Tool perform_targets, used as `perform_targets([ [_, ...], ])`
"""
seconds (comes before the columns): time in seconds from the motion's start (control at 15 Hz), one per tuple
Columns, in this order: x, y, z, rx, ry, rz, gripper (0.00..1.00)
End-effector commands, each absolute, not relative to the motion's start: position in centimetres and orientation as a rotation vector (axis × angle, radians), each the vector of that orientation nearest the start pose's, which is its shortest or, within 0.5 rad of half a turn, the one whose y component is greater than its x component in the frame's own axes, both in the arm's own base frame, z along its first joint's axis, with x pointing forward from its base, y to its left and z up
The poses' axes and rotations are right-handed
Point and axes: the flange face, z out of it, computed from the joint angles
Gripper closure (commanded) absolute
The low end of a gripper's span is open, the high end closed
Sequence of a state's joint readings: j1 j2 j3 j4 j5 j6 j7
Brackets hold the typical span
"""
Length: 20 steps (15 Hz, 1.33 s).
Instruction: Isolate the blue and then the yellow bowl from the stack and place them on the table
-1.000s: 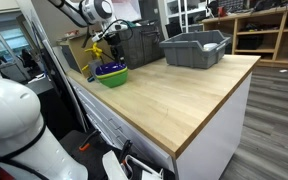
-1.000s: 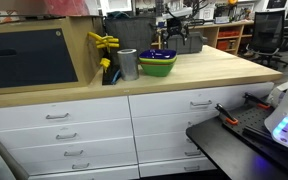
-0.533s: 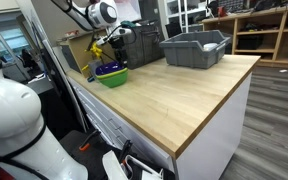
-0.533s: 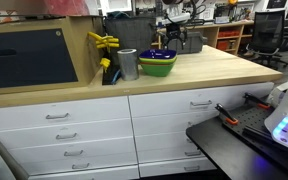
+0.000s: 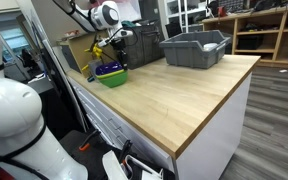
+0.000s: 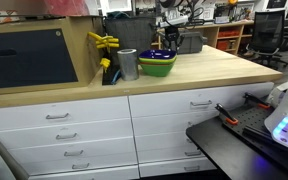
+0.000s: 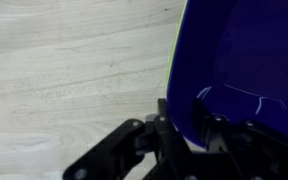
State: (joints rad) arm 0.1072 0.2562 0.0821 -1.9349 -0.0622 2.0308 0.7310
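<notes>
Wrist view shows the end effector [image 7: 184,128] straddling the blue bowl [image 7: 249,70] rim, one finger inside, one outside, still closing. Since a second ago the arm has lowered slightly onto the stack [image 5: 111,74] on the surface [image 5: 174,85]; lifting looks next.

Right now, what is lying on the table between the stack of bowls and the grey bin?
Nothing: in an exterior view, only bare wooden tabletop lies between the bowl stack and the grey bin.
</notes>
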Motion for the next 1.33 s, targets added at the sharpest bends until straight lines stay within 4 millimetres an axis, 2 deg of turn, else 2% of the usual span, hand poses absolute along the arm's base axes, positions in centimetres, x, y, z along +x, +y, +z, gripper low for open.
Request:
perform_targets([
  [0.0, 58.5, 11.7, 35.2, -3.138, 0.747, 0.217, 0.97],
  [0.27, 57.7, 12.5, 36.8, -3.159, 0.606, 0.273, 0.96],
  [0.67, 57.1, 13.1, 39.5, -3.177, 0.501, 0.301, 0.98],
  [1.0, 56.9, 13.0, 43.7, -3.178, 0.554, 0.053, 0.99],
  [1.27, 56.0, 12.9, 47.4, -3.138, 0.592, -0.056, 0.99],
])
